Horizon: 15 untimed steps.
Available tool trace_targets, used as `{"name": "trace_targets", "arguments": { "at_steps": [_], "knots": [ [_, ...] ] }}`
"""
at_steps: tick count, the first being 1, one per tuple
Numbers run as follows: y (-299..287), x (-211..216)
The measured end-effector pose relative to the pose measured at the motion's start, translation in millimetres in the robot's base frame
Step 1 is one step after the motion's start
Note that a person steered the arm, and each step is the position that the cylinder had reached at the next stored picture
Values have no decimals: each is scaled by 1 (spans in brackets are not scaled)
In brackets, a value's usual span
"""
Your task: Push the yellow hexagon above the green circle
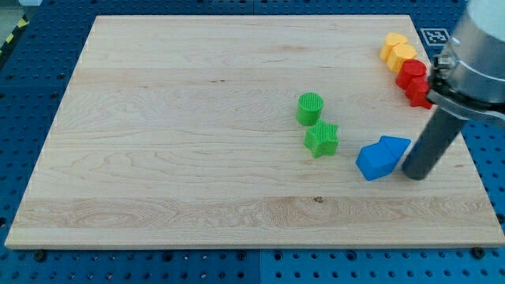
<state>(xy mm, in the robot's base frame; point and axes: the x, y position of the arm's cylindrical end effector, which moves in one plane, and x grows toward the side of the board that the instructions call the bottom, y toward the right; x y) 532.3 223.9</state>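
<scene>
My tip (416, 173) — low, view's right

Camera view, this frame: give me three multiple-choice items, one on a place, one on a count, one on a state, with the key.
1. Where is my tip?
A. just to the view's right of the blue blocks
B. beside the green cylinder block
C. at the view's top left corner

2. How many green blocks lie on the wooden board?
A. one
B. two
C. four

3. The yellow hexagon block is:
A. alone mid-board
B. stacked on a blue block
C. packed against the red blocks

Key: 1 A, the rod ends beside the blue pair. 2 B, the green cylinder block and green star block. 3 C, yellow and red sit clustered at the view's top right.
</scene>
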Motion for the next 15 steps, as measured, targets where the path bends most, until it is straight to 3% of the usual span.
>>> {"name": "trace_targets", "arguments": {
  "at_steps": [1,2,4,5,10,12,13,14,15],
  "knots": [
    [47,-5],
    [63,-47],
    [114,-158],
    [100,-216],
    [-18,-219],
    [-46,-203],
    [-23,-186],
    [-38,-159],
    [-73,-182]
  ]
}}
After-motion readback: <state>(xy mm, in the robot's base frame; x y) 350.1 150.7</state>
